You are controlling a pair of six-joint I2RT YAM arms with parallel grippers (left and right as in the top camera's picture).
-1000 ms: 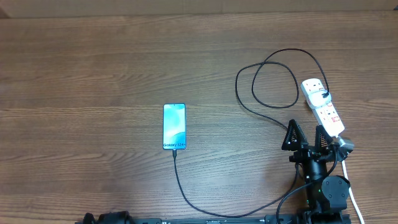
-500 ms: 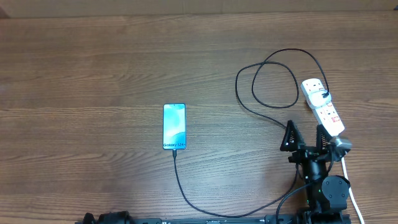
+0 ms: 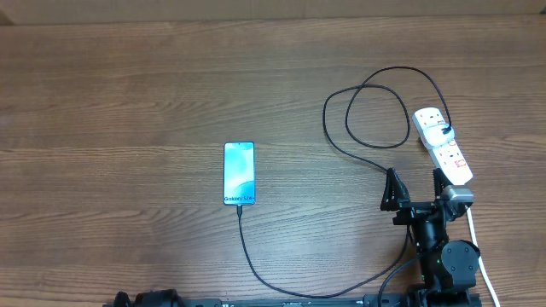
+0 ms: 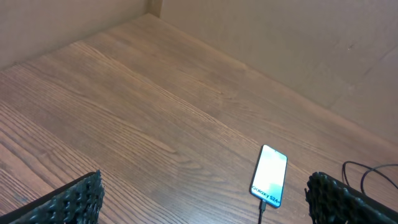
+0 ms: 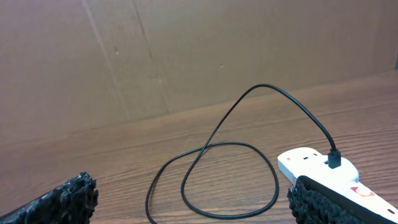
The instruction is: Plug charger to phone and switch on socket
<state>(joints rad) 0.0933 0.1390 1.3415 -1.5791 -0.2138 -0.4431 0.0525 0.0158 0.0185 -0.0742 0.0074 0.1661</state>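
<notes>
Phone (image 3: 239, 174) lies flat and screen up near the middle of the wooden table (image 3: 128, 102), its long side running away from the robot. The charger cable (image 3: 325, 115) meets the phone's bottom edge; its tip appears seated there. From there it runs toward the robot's base, then back out to the right in a loose loop. Its black plug (image 3: 447, 130) sits in a white charger on the white power strip (image 3: 444, 145), which lies at the right of the table. Switch positions on the strip cannot be read.

Right gripper (image 3: 414, 175) is well above the table, by the strip's near end, jaws wide apart and holding nothing. Whether a finger touches the strip cannot be told.

Left gripper (image 4: 204, 186) is well apart from the phone, jaws wide apart and empty.
</notes>
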